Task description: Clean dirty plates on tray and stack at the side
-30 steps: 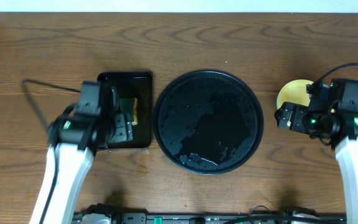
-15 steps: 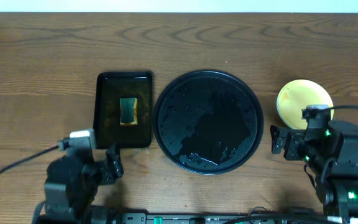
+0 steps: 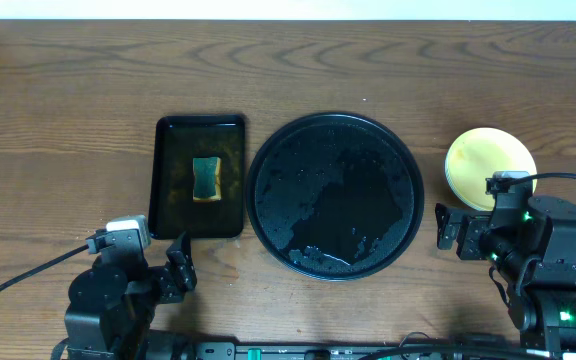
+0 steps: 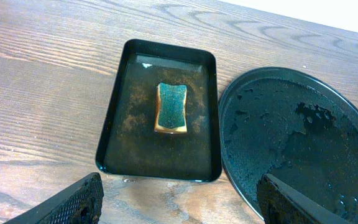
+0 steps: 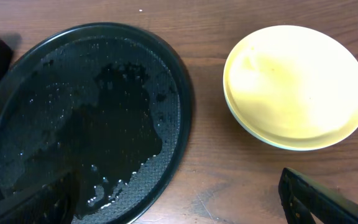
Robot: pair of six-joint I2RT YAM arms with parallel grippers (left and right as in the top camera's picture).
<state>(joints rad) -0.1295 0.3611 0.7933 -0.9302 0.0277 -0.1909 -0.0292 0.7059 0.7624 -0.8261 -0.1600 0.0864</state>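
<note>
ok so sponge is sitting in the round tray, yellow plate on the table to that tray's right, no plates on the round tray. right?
No: the sponge lies in the rectangular tray, beside the round tray, as the left wrist view shows. The rest stands: the yellow plate is on the table to the round tray's right, and no plate is on that tray.

**Wood-grain counter with two trays and a plate**
Three things are set in a row across the brown counter (image 3: 318, 60). A rectangular black tray (image 3: 173, 200) is placed at the left. A round black tray (image 3: 368, 150) with a raised rim and a wet, beaded floor is placed just beside it in the middle; whether the two rims touch cannot be told. A pale yellow plate (image 3: 490, 160) is set apart at the right, and a second rim is seen just beneath it in the right wrist view.
</note>
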